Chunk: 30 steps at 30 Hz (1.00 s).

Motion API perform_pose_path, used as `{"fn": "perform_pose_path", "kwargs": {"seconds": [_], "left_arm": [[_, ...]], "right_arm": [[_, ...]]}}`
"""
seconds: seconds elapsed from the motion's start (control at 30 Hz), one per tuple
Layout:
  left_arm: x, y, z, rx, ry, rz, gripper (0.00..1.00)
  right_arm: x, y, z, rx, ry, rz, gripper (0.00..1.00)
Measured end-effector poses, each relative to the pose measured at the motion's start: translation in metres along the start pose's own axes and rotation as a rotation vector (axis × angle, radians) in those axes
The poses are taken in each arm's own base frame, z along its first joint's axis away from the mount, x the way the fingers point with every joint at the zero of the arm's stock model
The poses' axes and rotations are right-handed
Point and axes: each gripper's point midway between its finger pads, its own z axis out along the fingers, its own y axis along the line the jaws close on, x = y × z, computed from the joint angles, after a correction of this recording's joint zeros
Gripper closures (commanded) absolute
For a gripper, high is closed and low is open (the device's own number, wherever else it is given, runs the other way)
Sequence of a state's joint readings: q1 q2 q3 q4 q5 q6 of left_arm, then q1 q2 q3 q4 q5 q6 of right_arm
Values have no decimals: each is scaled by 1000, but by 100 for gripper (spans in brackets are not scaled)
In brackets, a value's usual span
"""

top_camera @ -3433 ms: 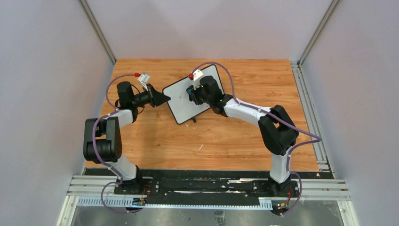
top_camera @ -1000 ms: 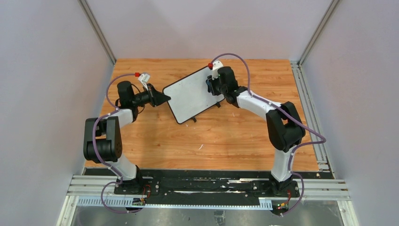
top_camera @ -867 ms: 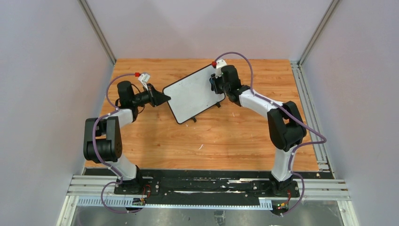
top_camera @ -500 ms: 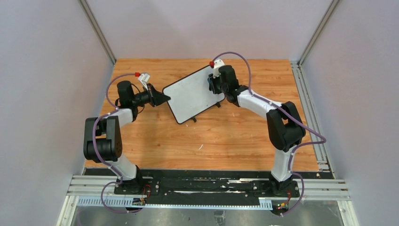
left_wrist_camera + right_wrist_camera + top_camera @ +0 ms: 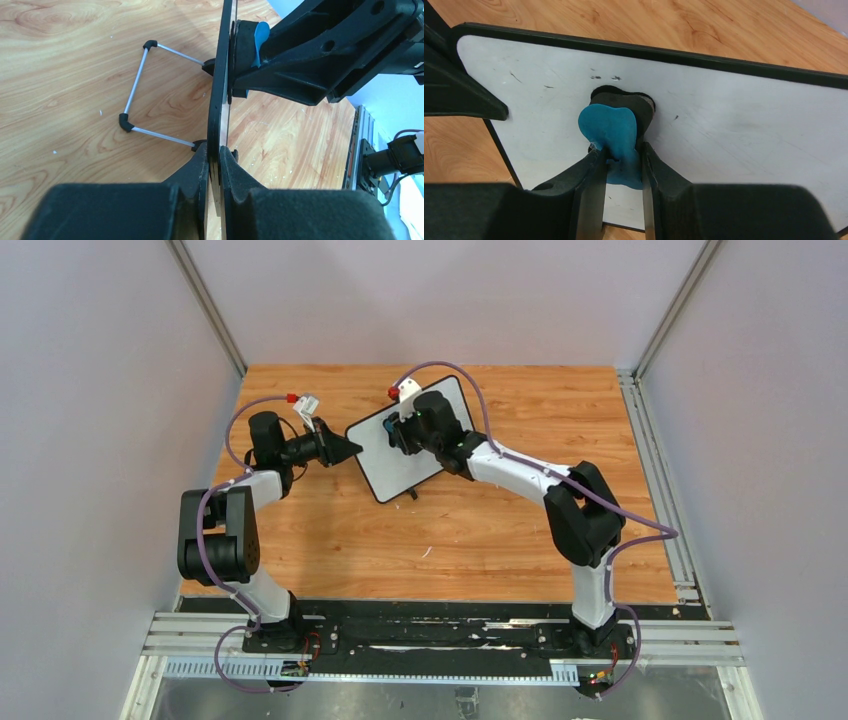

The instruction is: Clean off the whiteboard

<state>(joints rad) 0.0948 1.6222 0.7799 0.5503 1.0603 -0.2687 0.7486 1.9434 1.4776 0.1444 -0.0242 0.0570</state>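
Note:
The whiteboard stands tilted at the back of the table, white with a thin black frame. My left gripper is shut on its left edge, and in the left wrist view the board runs edge-on between the clamped fingers. My right gripper is shut on the blue-and-black eraser and presses it flat against the board face, left of the middle. A few faint dark marks show just above the eraser. The eraser also shows against the board from the side.
Behind the board its wire stand rests on the wooden table. Grey walls close in both sides, and a metal rail runs along the right edge. The arm bases sit at the near edge.
My right gripper has swept the eraser from the board's right edge across to the left half. The left arm and the board have stayed put.

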Motion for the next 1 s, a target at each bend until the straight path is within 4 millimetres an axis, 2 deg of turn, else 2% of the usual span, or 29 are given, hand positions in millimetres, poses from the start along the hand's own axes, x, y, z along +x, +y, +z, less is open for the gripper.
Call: {"fn": "perform_pose_path", "kwargs": {"seconds": [0.13,0.4,0.5,0.7,0.77,0.83,1.0], "left_arm": [[0,0,0,-2,1,0,100],[0,2,0,-9,1,-3,100],[0,2,0,-10,2,-5,100],[0,2,0,-8,2,-5,100],[0,2,0,-7,2,-5,100],[0,1,0,-4,3,-4,100],[0,1,0,-2,4,-2,100]], "right_arm": [[-2,6,4,-11,1,-5,99],[0,-8,7,-25,17,13,100],[6,-30,1,4,22,32,99],[32,-103,-19,141,58,88,99],[40,-120,-24,183,71,100,99],[48,-131,-30,218,86,107,99],[57,-135,-47,263,104,106,99]]}}
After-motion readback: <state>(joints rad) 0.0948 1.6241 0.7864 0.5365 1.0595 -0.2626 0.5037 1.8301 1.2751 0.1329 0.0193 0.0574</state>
